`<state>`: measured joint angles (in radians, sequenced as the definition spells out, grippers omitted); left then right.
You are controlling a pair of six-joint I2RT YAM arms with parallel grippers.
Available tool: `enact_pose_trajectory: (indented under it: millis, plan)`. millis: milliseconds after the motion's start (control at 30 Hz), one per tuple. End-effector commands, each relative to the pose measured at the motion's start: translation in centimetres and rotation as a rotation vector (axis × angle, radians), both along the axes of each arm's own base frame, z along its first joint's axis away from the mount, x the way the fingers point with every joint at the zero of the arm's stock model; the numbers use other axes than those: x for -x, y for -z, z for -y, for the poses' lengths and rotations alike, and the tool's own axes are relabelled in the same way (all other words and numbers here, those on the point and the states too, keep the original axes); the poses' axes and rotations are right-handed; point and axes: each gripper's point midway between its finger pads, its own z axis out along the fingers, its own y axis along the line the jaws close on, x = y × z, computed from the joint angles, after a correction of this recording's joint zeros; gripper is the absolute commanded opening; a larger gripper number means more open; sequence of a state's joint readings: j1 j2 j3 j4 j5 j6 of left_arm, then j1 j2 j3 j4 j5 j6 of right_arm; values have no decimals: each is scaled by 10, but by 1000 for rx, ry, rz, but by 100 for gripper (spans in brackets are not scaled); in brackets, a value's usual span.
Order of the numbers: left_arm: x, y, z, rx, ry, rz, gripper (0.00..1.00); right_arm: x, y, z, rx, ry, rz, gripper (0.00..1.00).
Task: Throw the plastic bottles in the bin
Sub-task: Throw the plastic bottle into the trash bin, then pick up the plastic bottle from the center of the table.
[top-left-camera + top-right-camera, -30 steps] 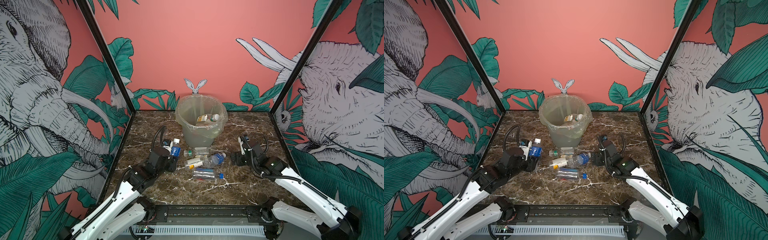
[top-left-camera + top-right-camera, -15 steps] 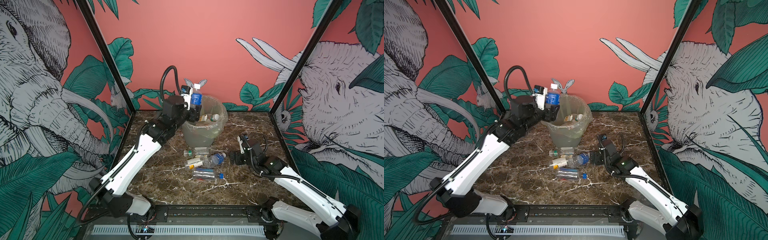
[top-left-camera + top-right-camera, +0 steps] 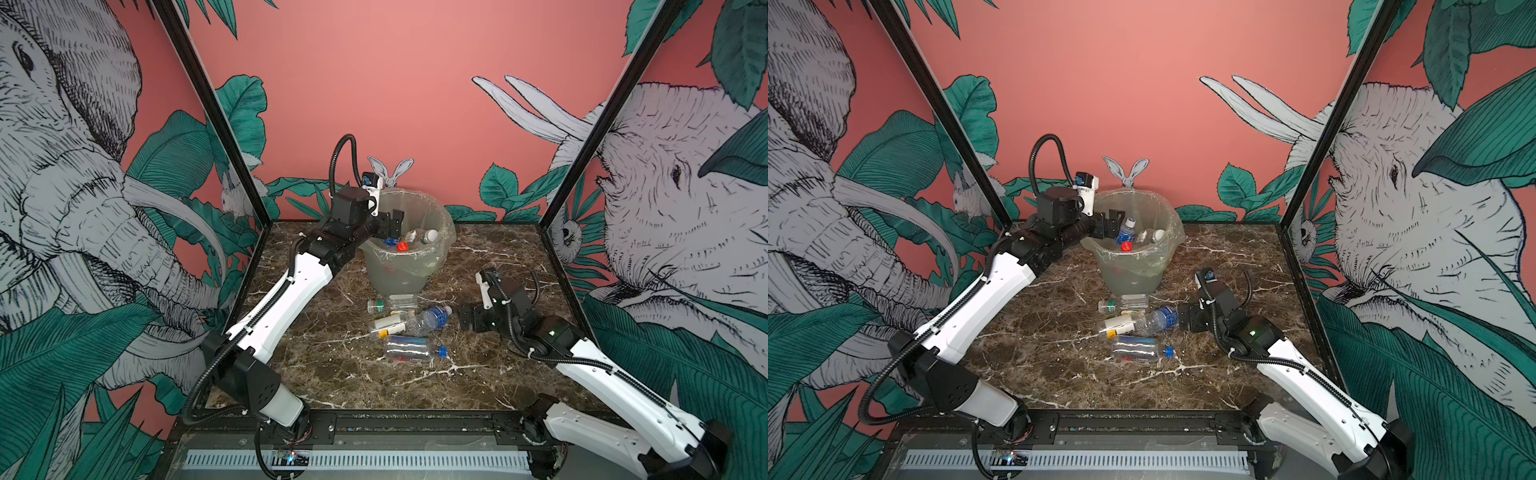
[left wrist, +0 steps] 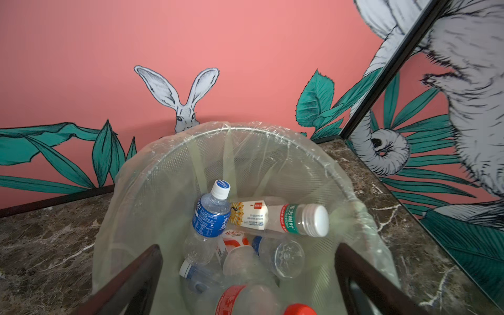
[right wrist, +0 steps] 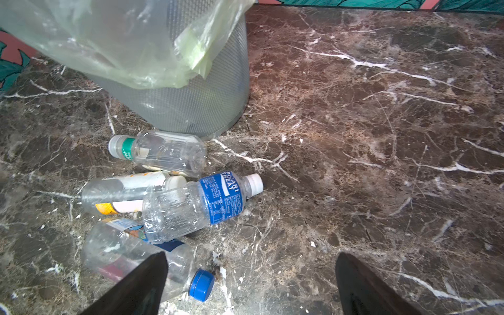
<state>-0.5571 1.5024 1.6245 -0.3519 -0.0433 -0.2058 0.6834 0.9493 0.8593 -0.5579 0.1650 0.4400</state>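
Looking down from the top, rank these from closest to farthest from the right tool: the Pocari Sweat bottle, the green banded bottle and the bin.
From the right tool:
1. Pocari Sweat bottle, lying right beside it.
2. Green banded bottle, lying at the bin's foot.
3. Bin, standing behind the bottles.

A bin (image 3: 405,266) stands on a table (image 3: 478,374), toward the back wall and near the middle. Several bottles lie piled inside the bin (image 4: 256,231). Four more bottles lie on the table in front of the bin: one (image 3: 390,304) right at its base, two (image 3: 409,322) side by side and overlapping just in front of that, and a fourth (image 3: 411,350) nearest the front edge. The left gripper (image 3: 388,222) hangs over the bin's left rim, jaws apart with nothing between them. The right gripper (image 3: 471,322) sits low, just to the right of the bottles on the table, jaws apart and holding nothing.
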Motion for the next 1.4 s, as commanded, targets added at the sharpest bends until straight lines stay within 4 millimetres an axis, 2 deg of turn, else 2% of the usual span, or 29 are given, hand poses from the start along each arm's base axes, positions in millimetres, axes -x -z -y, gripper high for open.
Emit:
enact_pose_trajectory:
  millis: [0, 267, 433, 633, 767, 867, 967, 1133, 1367]
  plan:
    - [18, -25, -8, 46, 14, 71, 99, 1, -1, -10, 7, -39, 9, 98]
    - [39, -9, -28, 38, -16, 60, 99, 2, -11, -29, 33, -101, 35, 99]
    - [55, 2, -43, 34, -37, 73, 100, 7, -6, -42, 83, -152, 36, 100]
    - [78, 25, -61, 24, -54, 58, 100, 12, -1, -62, 159, -227, 83, 100]
    - [93, 45, -73, 10, -67, 46, 100, 12, -3, -70, 197, -253, 149, 100]
    - [105, 67, -79, 8, -65, 16, 100, 16, -4, -78, 180, -301, 216, 100]
    - [116, 93, -84, -8, -59, -31, 100, 20, -2, -81, 169, -326, 210, 100]
    - [132, 128, -88, -15, -39, -91, 100, 31, 16, -93, 186, -408, 114, 100]
    - [142, 178, -85, 5, -25, -201, 100, 44, 48, -106, 246, -518, 0, 99]
